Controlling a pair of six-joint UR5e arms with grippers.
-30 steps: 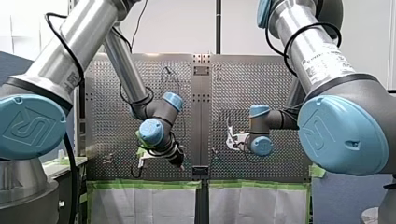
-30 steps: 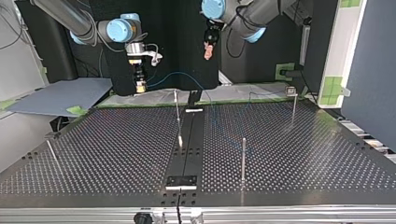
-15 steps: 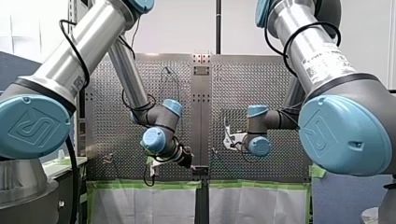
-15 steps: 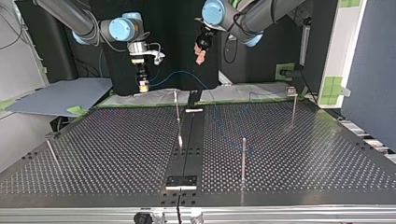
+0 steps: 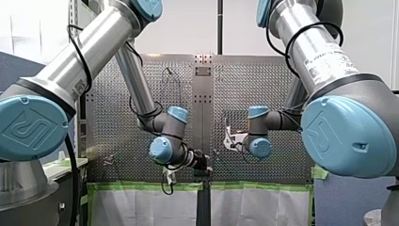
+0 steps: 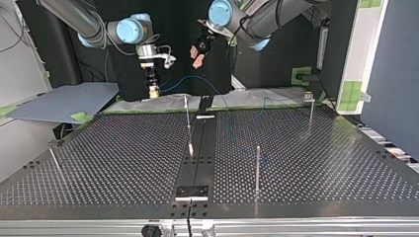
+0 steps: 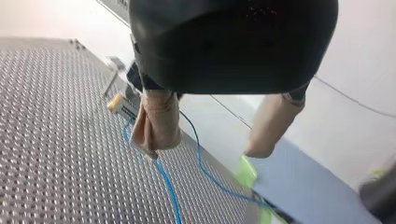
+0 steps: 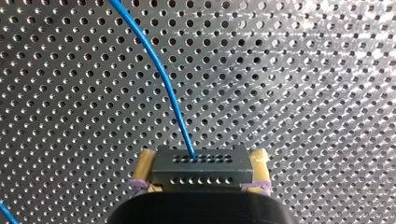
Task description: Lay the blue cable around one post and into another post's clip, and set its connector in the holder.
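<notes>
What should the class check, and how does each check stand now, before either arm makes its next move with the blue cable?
1. Grip: right gripper shut on the connector: ok, yellow pads clamp both its sides.
2. Lead: blue cable leaves the connector unkinked: ok.
3. Free arm: left gripper open and empty: ok; the cable lies on the table beyond it.
4. Routing: cable around a post: cannot tell; its run across the table is too faint.
5. Delivery: connector set down: not ok; the right gripper holds it off the table.
</notes>
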